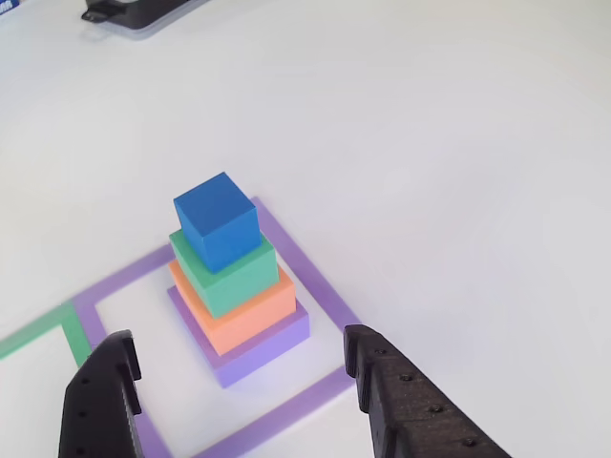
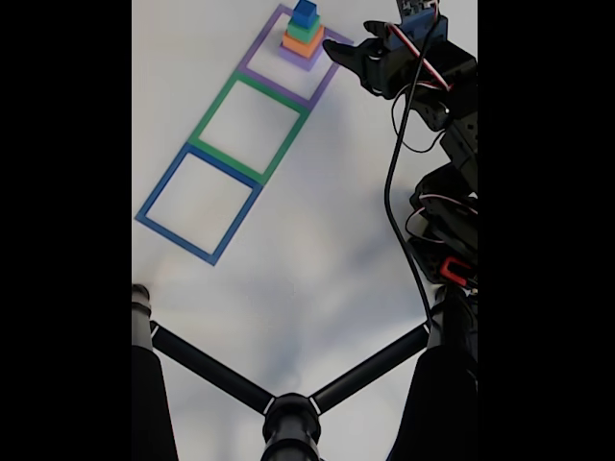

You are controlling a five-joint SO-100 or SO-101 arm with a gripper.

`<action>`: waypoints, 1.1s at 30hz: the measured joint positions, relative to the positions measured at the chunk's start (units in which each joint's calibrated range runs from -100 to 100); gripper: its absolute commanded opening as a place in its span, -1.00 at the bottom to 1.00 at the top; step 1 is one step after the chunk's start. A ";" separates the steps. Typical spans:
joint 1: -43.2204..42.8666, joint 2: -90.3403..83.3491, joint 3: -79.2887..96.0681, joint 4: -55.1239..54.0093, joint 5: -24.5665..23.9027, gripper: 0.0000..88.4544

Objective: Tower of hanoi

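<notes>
A tower of four blocks stands inside the purple taped square. From the bottom up it is a flat purple block, an orange block, a green block and a blue cube. My gripper is open, and its two black fingers stand on either side of the tower's near side without touching it. In the fixed view the tower sits at the top, with my gripper just to its right.
A green taped square and a blue taped square adjoin the purple square in a row. The arm's body runs down the right. Black stand struts cross the bottom. A black object lies far off.
</notes>
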 measured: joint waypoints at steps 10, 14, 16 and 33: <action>-0.29 10.83 9.81 -27.70 0.00 -0.34; -1.17 14.69 9.81 -33.16 0.00 -0.35; -1.17 16.88 9.81 -35.30 0.00 -0.36; -2.04 41.14 -0.43 -49.39 0.00 -0.37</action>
